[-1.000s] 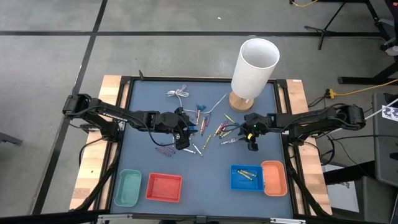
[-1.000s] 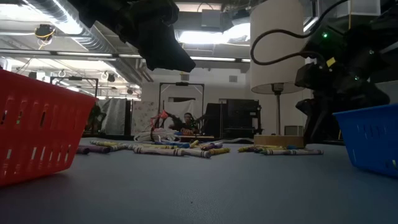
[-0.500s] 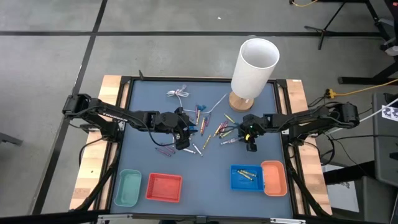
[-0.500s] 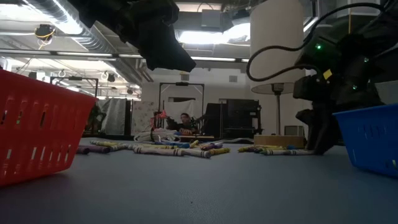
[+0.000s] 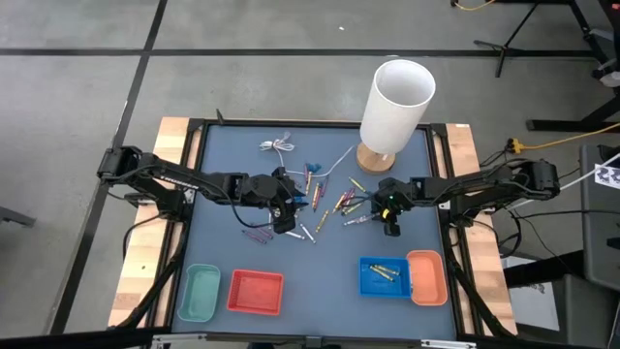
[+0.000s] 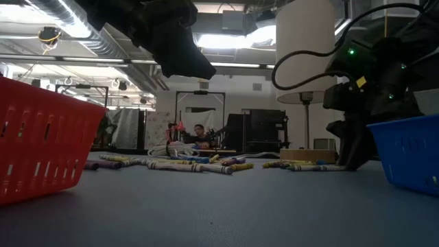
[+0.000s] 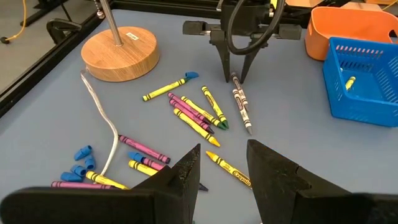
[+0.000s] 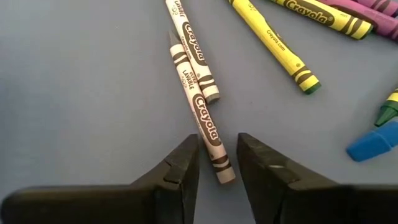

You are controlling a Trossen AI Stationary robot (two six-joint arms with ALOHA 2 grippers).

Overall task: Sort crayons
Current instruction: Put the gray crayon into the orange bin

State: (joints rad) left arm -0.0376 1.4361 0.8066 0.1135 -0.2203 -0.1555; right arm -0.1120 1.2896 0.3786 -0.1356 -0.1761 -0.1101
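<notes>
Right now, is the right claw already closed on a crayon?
No: in the right wrist view the right claw stands open, its fingers either side of the white crayon lying flat on the table.

Right tool (image 8: 217,163) straddles a grey-white crayon (image 8: 200,117), fingers parted.

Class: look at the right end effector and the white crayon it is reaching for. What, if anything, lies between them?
Nothing: in the right wrist view the white crayon already lies between the open fingers of the right end effector, a second white crayon right alongside it.
</notes>
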